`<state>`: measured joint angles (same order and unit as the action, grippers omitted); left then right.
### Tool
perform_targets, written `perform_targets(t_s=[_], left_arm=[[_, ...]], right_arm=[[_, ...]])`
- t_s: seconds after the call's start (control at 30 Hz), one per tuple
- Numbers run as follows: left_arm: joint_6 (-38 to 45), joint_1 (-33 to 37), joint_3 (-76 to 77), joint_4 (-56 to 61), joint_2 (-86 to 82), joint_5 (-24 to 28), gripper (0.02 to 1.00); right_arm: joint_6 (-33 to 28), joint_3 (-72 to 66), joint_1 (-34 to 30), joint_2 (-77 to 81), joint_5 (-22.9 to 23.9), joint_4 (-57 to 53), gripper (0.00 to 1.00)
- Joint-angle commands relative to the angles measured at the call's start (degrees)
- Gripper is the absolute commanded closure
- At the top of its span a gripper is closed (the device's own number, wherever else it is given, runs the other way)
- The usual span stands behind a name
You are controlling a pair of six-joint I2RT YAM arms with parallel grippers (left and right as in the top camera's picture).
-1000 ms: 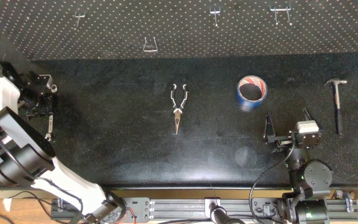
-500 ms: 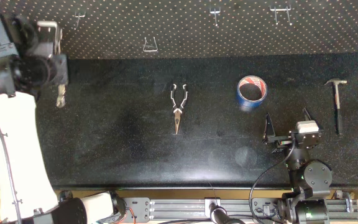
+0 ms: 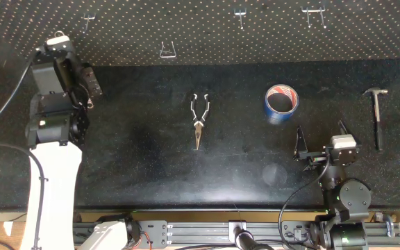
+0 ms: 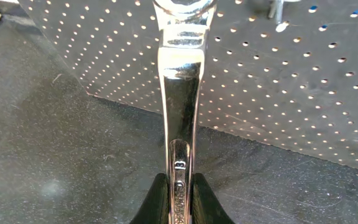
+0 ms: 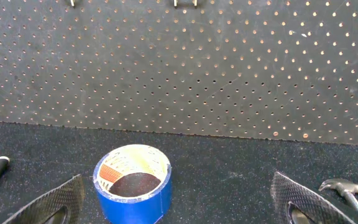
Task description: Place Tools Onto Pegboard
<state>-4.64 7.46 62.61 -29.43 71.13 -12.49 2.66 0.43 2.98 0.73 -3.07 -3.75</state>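
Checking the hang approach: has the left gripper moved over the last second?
Yes. In the top view the left gripper, jaws shut on the wrench, has moved up and right toward the pegboard, closer to its leftmost hook.

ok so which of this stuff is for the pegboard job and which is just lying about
For the job: wrench, held in the left tool; pliers; hammer; tape roll, probably; pegboard and its hooks.
Just lying about: cables at the front edge.
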Motion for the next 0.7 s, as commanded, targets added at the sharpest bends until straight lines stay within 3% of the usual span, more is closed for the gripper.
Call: perform_targets(t_s=[0.03, 0.1, 0.17, 0.7], left_arm=[[-0.90, -0.04, 0.15, 1.40, 0.94, 5.70, 0.989], [-0.85, -0.02, 0.13, 1.38, 1.68, 5.70, 0.987], [8.20, -0.02, -0.96, 1.68, 2.49, 11.72, 0.989], [10.10, -0.02, -1.68, 9.14, 8.85, 8.00, 0.987]], right_arm=[[-0.59, -0.20, 0.22, -0.57, 0.09, -0.28, 0.025], [-0.59, -0.20, 0.22, -0.57, 0.09, -0.28, 0.025], [-0.59, -0.20, 0.22, -0.57, 0.09, -0.28, 0.025], [-0.59, -0.20, 0.22, -0.57, 0.09, -0.28, 0.025]])
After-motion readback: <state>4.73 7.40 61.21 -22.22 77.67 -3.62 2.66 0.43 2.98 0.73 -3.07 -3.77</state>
